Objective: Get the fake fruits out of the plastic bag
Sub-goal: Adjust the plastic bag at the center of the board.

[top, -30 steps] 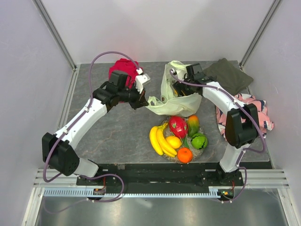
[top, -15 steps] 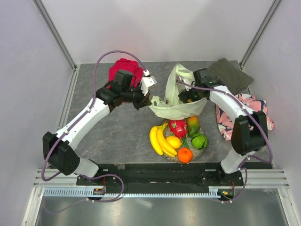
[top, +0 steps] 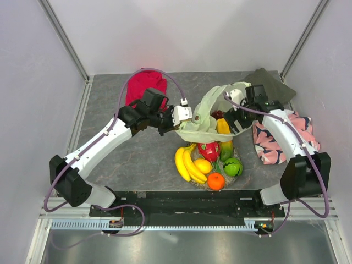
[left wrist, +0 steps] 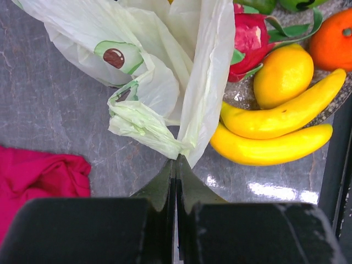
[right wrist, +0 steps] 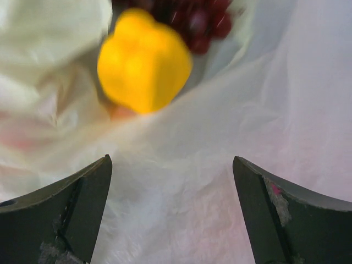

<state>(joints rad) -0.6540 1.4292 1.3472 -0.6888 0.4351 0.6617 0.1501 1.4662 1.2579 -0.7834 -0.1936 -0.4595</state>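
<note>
My left tool (left wrist: 176, 160) pinches a fold of the thin pale yellow-green plastic bag (top: 199, 125), holding it up over the middle of the counter (top: 137, 159). My right tool (right wrist: 171, 165) is spread wide over the bag, where a glossy yellow plastic fruit (right wrist: 144, 63) and dark purple grapes (right wrist: 192, 19) lie. I judge I'm mid-emptying. Next I must close on the yellow fruit without catching film. Yellow bananas (top: 186, 164) and other fruits crowd the near edge; a red cloth (top: 144, 85) lies at the far edge.
</note>
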